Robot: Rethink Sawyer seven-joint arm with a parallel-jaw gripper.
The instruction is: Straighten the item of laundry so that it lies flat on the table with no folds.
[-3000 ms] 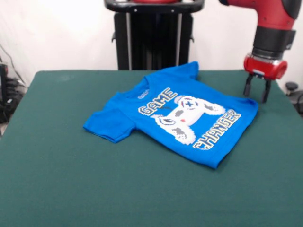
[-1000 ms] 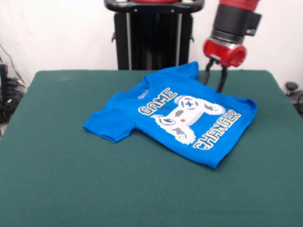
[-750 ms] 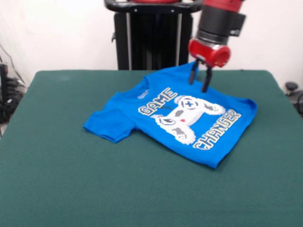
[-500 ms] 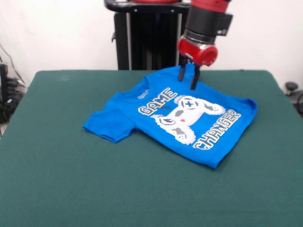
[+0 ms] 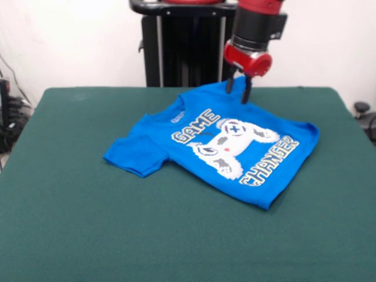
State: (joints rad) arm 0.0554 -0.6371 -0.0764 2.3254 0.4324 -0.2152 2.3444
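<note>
The item of laundry (image 5: 217,144) is a bright blue T-shirt with a white game controller print and "GAME CHANGER" lettering, lying at an angle on the green table (image 5: 88,205). Its far sleeve is bunched up toward the back edge, and its left sleeve looks folded. My gripper (image 5: 237,88) hangs open just above that far sleeve, its two dark fingers apart and holding nothing.
A black pedestal (image 5: 188,44) stands behind the table's far edge. Some cables and dark items (image 5: 12,111) sit off the table's left side, and a small dark object (image 5: 362,108) off the right.
The gripper swept from the shirt's right corner leftward along the far edge to the far sleeve, then rose slightly in the last half second. The shirt has not moved.
</note>
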